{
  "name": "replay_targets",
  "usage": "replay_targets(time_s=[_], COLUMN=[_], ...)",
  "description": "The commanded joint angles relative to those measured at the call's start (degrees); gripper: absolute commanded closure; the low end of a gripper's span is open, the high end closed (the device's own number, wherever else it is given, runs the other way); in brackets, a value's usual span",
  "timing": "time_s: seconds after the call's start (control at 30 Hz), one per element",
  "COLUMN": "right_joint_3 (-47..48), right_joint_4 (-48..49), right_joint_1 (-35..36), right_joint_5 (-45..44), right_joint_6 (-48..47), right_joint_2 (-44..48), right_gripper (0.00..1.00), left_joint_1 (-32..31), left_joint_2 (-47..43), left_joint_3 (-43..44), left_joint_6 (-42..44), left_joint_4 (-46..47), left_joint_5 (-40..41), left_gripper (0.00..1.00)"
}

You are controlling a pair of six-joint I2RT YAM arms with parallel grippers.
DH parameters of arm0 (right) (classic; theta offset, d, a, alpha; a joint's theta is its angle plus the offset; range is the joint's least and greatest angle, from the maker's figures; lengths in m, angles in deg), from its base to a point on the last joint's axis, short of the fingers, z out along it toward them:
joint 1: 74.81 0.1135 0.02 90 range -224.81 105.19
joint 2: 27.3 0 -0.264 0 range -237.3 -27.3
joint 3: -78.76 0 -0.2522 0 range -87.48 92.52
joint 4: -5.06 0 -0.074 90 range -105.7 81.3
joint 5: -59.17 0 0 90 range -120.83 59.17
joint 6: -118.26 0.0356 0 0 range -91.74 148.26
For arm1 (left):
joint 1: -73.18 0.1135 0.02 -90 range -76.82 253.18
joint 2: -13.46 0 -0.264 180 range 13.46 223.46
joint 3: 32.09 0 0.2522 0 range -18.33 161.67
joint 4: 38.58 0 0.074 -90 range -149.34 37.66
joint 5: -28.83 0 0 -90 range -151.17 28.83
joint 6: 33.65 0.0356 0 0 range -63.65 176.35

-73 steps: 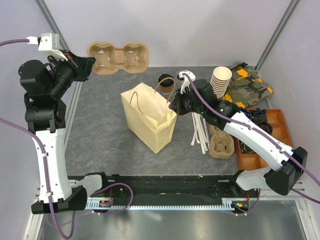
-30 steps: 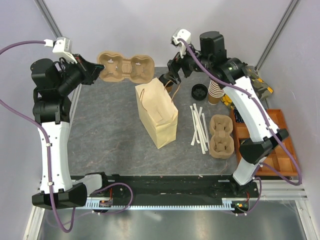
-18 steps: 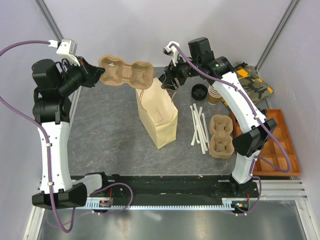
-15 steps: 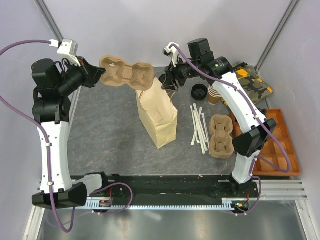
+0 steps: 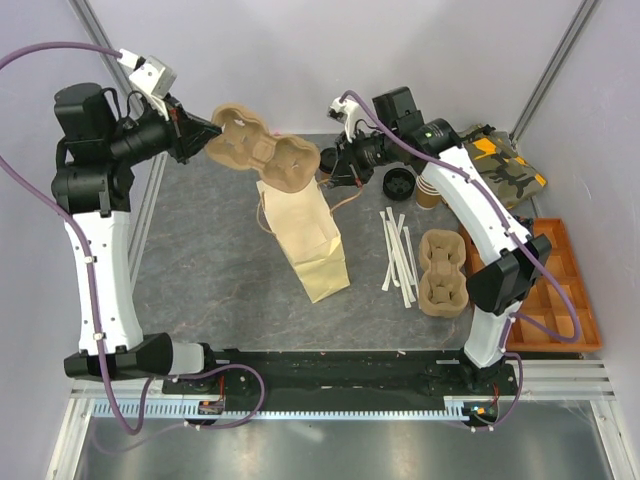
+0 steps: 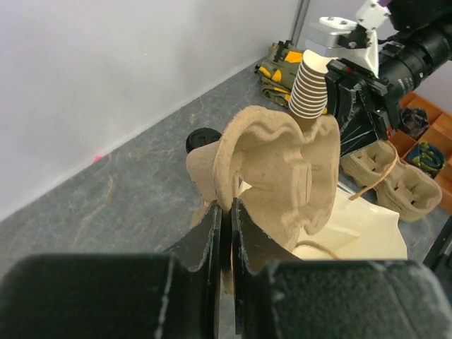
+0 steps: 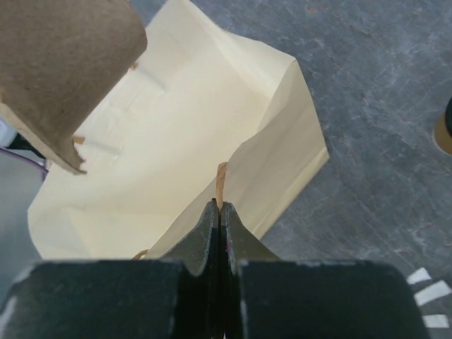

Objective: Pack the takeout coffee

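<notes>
Left of the paper bag (image 5: pixel 305 235), the left gripper (image 6: pixel 224 212) is pinched narrow on the rim of a pulp cup carrier (image 5: pixel 262 152), holding it tilted in the air so that its far end hangs over the bag's open mouth. At the bag's right top edge, the right gripper (image 7: pixel 219 212) has its jaws pressed together on the twine handle (image 7: pixel 219 180), apparently lifting that side to keep the mouth open. Behind the bag, by the right gripper's fingertips, the takeout coffee (image 5: pixel 398 183) stands on the table with its black lid on, well apart from a stack of lidless cups (image 5: pixel 432 188); nothing holds it, and it is not yet in the carrier or the bag. Nearer than the coffee, right of the bag, lie loose white sticks (image 5: pixel 400 255) and a second carrier (image 5: pixel 443 272). The risks look plain: the carrier may be too wide for the mouth and catch on the paper, crumpling it or tipping the bag; the thin handle could slip out of the closed jaws and let the mouth collapse; the edge pinch could also let the carrier swing.
</notes>
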Motion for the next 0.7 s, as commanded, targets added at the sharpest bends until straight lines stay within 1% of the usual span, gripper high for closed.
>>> replay_targets(time_s=[0.0, 0.03, 0.07, 0.1, 0.13, 0.2, 0.23, 0.37, 0.47, 0.57, 0.63, 0.67], right_joint_3=[-1.7, -3.5, -4.6, -5.7, -8.2, -10.7, -13.2, -18.0, -21.2, -23.5, -24.6, -25.1], right_joint_4=[4.3, 4.9, 5.5, 6.9, 7.6, 9.7, 10.2, 11.9, 13.3, 14.9, 16.5, 17.3], right_joint_1=[-0.1, -0.1, -0.1, -0.1, -0.1, -0.1, -0.1, -0.1, -0.1, -0.1, -0.1, -0.1], right_joint_5=[3.6, 3.8, 4.2, 4.7, 4.9, 5.1, 5.1, 4.6, 4.4, 4.0, 3.9, 3.8], right_joint_6=[8.2, 9.1, 11.6, 12.7, 13.3, 14.8, 15.0, 15.1, 15.1, 15.7, 17.2, 17.8], right_joint_2=[4.3, 4.8, 6.1, 6.6, 7.3, 9.3, 9.9, 13.4, 15.5, 16.9, 17.4, 18.2], right_gripper=[1.0, 1.0, 1.0, 1.0, 1.0, 1.0, 1.0, 1.0, 1.0, 1.0, 1.0, 1.0], left_joint_1=[-1.9, -4.5, -5.4, -8.5, -12.2, -15.1, -15.7, -17.2, -17.7, -18.3, -20.3, -21.6], left_joint_2=[3.1, 3.7, 3.7, 3.7, 3.5, 3.8, 4.5, 6.2, 6.5, 6.6, 7.1, 7.3], left_joint_3=[8.2, 9.6, 9.9, 10.0, 9.7, 9.8, 10.3, 13.2, 15.0, 16.1, 16.6, 16.5], left_joint_6=[11.6, 15.9, 18.0, 20.1, 23.4, 25.0, 26.5, 31.5, 36.3, 38.1, 38.6, 39.0], left_joint_4=[-9.0, -11.9, -13.4, -14.3, -15.1, -16.4, -17.1, -20.9, -24.3, -26.1, -28.5, -29.4], left_joint_5=[-3.3, -2.1, -0.4, 4.3, 6.6, 10.4, 11.3, 15.3, 15.9, 15.7, 16.0, 17.9], left_gripper=[0.98, 0.98, 0.98, 0.98, 0.98, 0.98, 0.98, 0.98, 0.98, 0.98, 0.98, 0.98])
